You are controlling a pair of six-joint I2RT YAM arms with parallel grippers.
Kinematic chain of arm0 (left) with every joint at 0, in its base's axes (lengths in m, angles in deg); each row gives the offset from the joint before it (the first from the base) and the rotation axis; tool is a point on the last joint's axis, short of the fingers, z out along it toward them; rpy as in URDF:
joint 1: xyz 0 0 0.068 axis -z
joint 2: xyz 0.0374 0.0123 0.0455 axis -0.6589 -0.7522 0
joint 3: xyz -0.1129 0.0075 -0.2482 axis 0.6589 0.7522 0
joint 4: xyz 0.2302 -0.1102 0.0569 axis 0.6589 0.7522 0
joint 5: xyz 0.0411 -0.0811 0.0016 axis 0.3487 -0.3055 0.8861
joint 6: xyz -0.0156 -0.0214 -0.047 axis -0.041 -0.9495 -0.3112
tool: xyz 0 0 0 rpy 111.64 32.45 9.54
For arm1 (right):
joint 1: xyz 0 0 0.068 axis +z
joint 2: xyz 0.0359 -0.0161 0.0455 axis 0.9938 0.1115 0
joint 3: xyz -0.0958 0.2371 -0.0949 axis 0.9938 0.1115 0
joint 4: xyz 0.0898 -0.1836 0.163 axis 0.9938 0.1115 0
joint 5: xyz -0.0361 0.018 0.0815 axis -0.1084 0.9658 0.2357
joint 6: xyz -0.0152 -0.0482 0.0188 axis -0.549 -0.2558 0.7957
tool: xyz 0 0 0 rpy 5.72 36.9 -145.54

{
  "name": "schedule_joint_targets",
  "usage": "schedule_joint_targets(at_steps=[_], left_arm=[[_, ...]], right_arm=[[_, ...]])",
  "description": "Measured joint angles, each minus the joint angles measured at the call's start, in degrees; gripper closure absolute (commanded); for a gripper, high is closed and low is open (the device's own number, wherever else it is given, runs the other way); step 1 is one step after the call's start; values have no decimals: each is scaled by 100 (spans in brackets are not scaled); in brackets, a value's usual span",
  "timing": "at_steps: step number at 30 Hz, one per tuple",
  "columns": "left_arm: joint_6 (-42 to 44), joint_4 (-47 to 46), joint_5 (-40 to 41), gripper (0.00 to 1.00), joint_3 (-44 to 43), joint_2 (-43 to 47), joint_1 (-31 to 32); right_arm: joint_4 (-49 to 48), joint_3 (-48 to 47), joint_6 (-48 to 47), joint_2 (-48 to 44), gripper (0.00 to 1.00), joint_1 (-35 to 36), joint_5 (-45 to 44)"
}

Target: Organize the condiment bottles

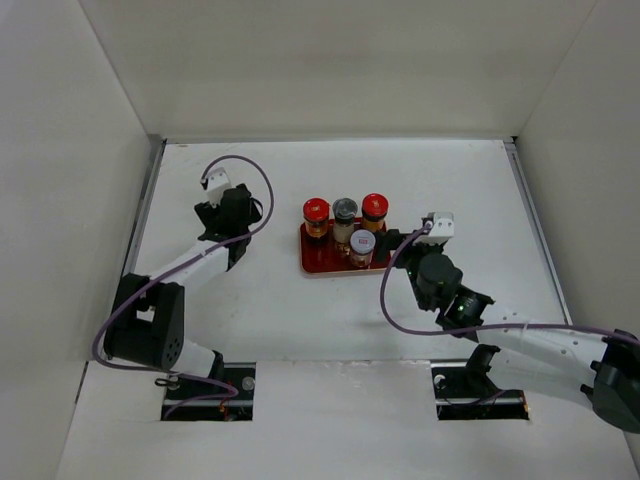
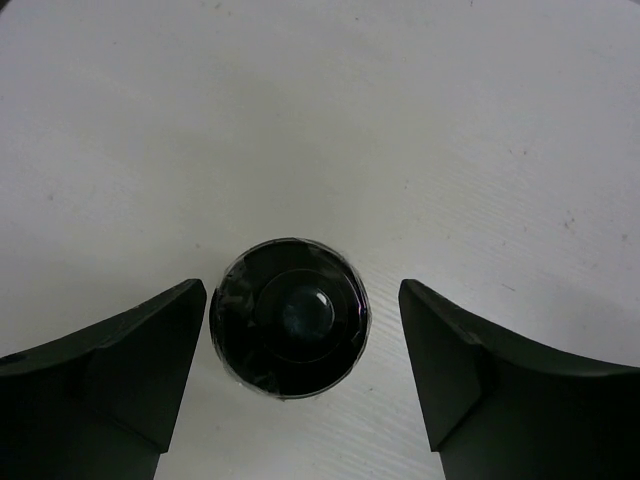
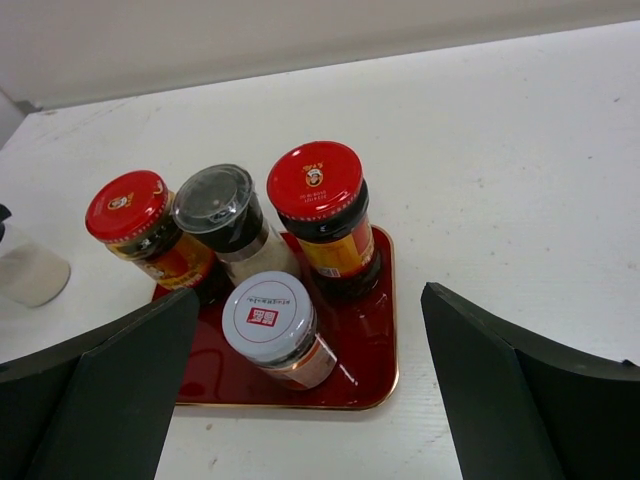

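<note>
Four condiment bottles stand on the red tray (image 1: 322, 262): a red-capped one (image 1: 316, 210), a grey-capped one (image 1: 345, 209) and a second red-capped one (image 1: 375, 206) in the back row, and a white-capped one (image 1: 362, 243) in front. My right gripper (image 3: 310, 298) is open just right of the tray, holding nothing. The black-capped bottle (image 2: 291, 317) stands on the table left of the tray. My left gripper (image 2: 302, 300) is over it with its jaws on either side. The left finger (image 2: 150, 350) is at the cap's edge and the right finger stands apart.
White walls close in the table on the left, back and right. In the right wrist view the fifth jar's pale body (image 3: 30, 272) shows at the far left. The tray (image 3: 360, 360) has bare room beside the white-capped bottle (image 3: 270, 318).
</note>
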Motion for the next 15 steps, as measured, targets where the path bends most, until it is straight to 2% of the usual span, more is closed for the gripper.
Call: schedule_joint_targets(at_steps=[5,7,11,15], left_arm=[[4,-68,-2,55,0,-55,7],[11,-70,2,62,2,-50,33],[24,116,31,63,175,378,337],[127,380,166,62,358,1532,1235]], right_arm=[[-4,0,-2,0,0,0,28],[0,0,-2,-11,0,0,42],[-9,22,4,-144,0,-15,42],[-22,42,17,-179,0,-50,42]])
